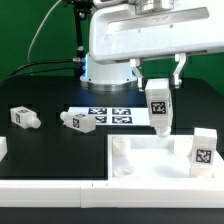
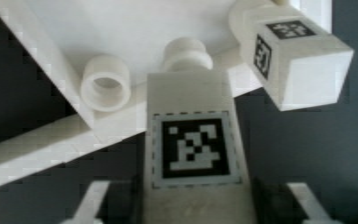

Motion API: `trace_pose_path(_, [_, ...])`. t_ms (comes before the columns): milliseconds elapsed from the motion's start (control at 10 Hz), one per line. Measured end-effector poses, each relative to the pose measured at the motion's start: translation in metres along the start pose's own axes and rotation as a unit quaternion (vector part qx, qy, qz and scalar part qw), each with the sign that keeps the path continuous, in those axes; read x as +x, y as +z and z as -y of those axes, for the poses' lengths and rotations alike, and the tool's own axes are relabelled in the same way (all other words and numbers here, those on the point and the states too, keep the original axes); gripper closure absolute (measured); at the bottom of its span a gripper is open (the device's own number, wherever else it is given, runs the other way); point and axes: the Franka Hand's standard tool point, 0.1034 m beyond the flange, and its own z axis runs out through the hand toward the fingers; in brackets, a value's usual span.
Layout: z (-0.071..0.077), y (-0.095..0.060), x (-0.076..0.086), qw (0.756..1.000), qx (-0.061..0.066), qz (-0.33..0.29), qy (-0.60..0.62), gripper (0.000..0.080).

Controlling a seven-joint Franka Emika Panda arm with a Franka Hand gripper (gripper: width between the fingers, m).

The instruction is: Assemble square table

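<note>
A: Where's the leg rn?

B: We're holding the leg (image 1: 158,110) upright in the gripper (image 1: 160,86). The jaws are pinching its upper part from both sides. It's hanging over the far rim of the table top (image 1: 150,168), on the exterior view's right. The tip isn't touching.

A: How's it handling?

B: We're judging it light, stiff plastic, prob. a bit slick. The square tagged body is giving us flat faces, so that's the place to pinch. That's leaving the narrow end free for the corner socket (image 2: 105,85).

A: Room to move?

B: It's getting tight on one side. A standing leg (image 1: 203,150) is sitting in the top's right corner, and in the wrist view it's looming just beside our leg's tip. We're watching the raised rim too, since a low sideways move could catch it.

A: And the open side?

B: We're seeing free room twd the exterior view's left. The marker board (image 1: 110,115) is lying flat there, far of the top. Beyond it, the nearer loose leg (image 1: 78,122) and the far-left loose leg (image 1: 22,118) are lying well apart from us.
</note>
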Motion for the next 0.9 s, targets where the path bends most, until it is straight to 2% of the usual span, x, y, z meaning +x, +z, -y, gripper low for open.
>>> trace_pose_path(100, [-0.009, 0.006, 0.003, 1.000, -0.007, -0.008, -0.022, 0.0514])
trace_pose_path(300, [-0.002, 0.007, 0.017, 0.998, -0.007, -0.045, -0.049, 0.0514])
trace_pose_path(600, [-0.004, 0.009, 0.016, 0.998, -0.009, -0.046, -0.050, 0.0514])
trace_pose_path(900, [-0.025, 0.028, 0.015, 0.996, -0.026, -0.064, -0.063, 0.0514])
